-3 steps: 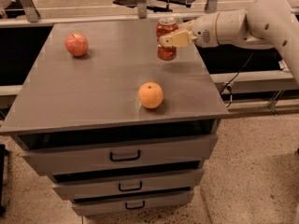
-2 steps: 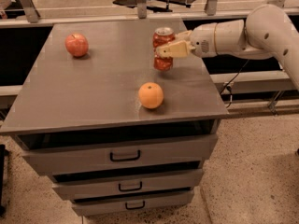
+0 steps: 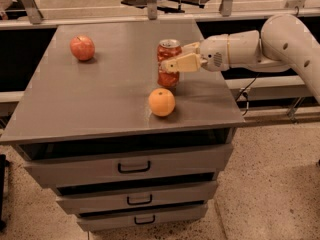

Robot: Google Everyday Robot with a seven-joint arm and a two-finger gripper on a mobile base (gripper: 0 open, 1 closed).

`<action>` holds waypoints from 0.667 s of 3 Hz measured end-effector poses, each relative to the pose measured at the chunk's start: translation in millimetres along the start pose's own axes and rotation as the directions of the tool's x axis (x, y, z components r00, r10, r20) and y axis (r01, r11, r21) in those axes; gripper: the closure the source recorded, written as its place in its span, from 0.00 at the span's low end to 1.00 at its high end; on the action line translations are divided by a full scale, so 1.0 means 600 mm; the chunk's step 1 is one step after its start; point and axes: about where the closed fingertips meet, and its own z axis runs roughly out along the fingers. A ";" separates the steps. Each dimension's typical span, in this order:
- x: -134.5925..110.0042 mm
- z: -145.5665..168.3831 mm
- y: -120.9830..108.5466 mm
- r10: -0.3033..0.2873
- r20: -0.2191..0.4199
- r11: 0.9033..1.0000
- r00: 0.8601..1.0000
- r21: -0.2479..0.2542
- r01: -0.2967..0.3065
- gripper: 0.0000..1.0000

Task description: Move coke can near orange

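The coke can is red with a silver top and stands upright right of the middle of the grey cabinet top. My gripper reaches in from the right on a white arm and is shut on the can, one tan finger across its front. The orange sits just in front of the can, near the cabinet's front edge, a small gap between them.
A reddish apple sits at the back left of the cabinet top. The cabinet has three drawers with dark handles below. Metal rails and posts run behind the cabinet. Speckled floor lies at the right.
My gripper has carried the can forward and to the left, from the back right of the top to just behind the orange. The orange and apple have not moved.
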 end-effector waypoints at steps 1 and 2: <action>0.008 0.002 0.017 0.010 0.006 0.999 1.000 -0.035 -0.010 0.72; 0.017 0.000 0.027 0.018 0.006 0.998 1.000 -0.057 -0.017 0.48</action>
